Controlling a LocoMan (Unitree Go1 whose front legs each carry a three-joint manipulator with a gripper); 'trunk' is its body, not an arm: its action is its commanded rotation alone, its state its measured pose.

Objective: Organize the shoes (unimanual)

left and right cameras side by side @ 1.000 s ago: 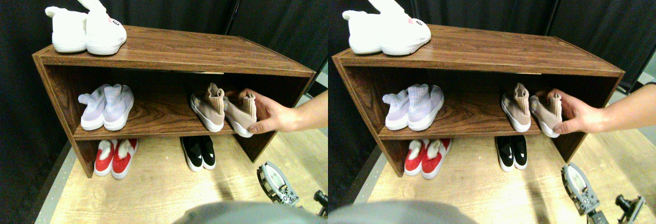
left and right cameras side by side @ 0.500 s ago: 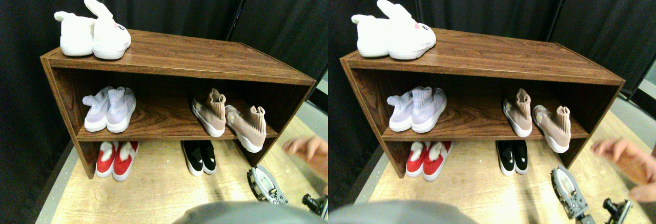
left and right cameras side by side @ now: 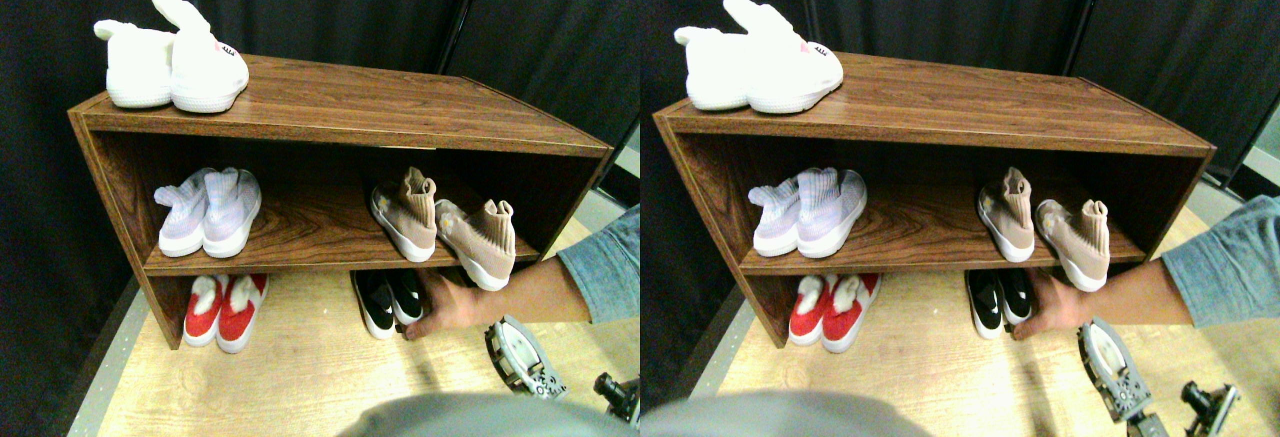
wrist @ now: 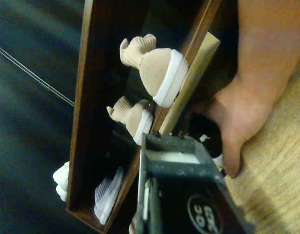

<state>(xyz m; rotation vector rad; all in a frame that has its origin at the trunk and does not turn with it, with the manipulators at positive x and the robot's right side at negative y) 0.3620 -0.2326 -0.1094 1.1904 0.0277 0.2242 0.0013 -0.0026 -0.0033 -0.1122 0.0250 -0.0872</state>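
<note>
A dark walnut-grain wooden shoe rack (left and right cameras side by side: 330,97) stands on a pale wood-plank floor (left and right cameras side by side: 300,377) against black curtains (left and right cameras side by side: 330,2). Its middle shelf has a wide bare stretch between the two pairs there, and the top board lies open to the right of the white fluffy bunny slippers (left and right cameras side by side: 170,52) at its left end.

On the middle shelf the tan high-collar knit sneakers with white soles sit toward the right. The left tan sneaker (left and right cameras side by side: 405,215) is fully on the board; the right tan sneaker (left and right cameras side by side: 480,242) is angled, apart from its mate, with its heel hanging past the front edge. At the shelf's left are pale lilac knit sneakers (left and right cameras side by side: 208,212), side by side.

On the floor under the shelf, red slip-ons with white lining (left and right cameras side by side: 225,307) stand left, and low black slip-ons with white marks (left and right cameras side by side: 390,299) stand toward the right. A person's hand (left and right cameras side by side: 450,305), reaching in from the right below a blue sleeve (left and right cameras side by side: 605,262), touches the right black shoe and hides part of it.

The robot's right gripper (left and right cameras side by side: 525,357) hovers low over the floor, near the hand, holding nothing that can be seen. Whether its jaws are parted cannot be told: the wrist view shows only one dark jaw frame (wrist: 181,195), which blocks most of the black pair.
</note>
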